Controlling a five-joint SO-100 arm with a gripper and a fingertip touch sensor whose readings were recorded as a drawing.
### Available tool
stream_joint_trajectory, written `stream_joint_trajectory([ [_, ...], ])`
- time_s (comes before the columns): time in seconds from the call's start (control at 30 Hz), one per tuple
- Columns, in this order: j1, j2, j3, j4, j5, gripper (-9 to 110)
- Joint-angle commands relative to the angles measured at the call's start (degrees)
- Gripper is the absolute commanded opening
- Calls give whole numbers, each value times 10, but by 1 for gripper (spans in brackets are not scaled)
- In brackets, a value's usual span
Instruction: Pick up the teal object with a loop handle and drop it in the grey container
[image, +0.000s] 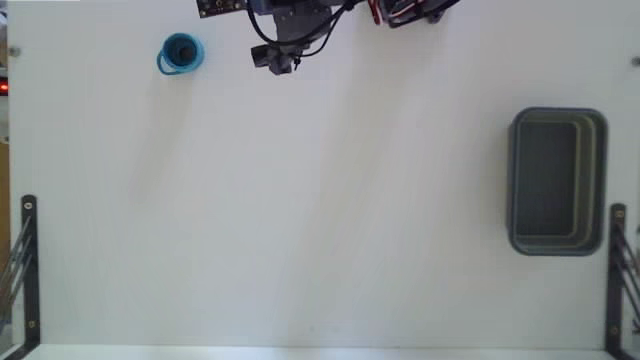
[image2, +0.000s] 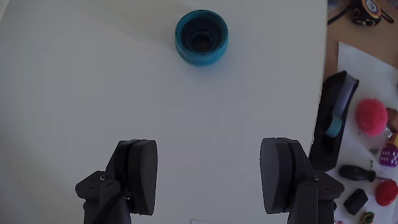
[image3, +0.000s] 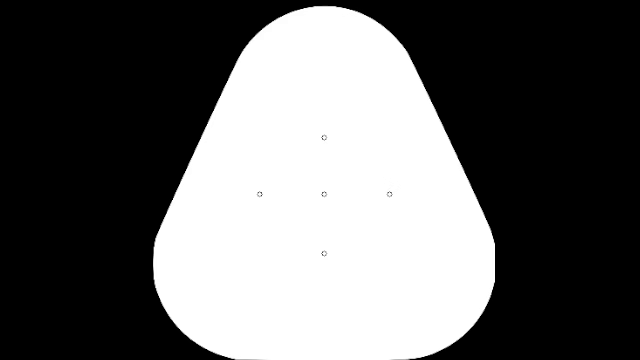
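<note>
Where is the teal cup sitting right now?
In the fixed view the teal cup sits on the white table near the top left, left of the hand, far from the grey bin at right.

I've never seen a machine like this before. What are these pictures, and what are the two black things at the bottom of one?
It is a small robot arm on a white table. The fixed view looks down from above: the arm sits at the top edge, a small round teal cup with a loop handle lies to its left, and a rectangular grey bin sits far right. The wrist view comes from a camera on the arm itself. The two black things are the fingers of its pincer, spread open and holding nothing. The cup is ahead of them.
</note>
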Motion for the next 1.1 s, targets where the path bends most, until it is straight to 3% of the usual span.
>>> stream_joint_trajectory([
  [0.0, 13, -13, -4, -29, 3, 110],
  [1.07, 13, -304, -132, -192, 3, 110],
])
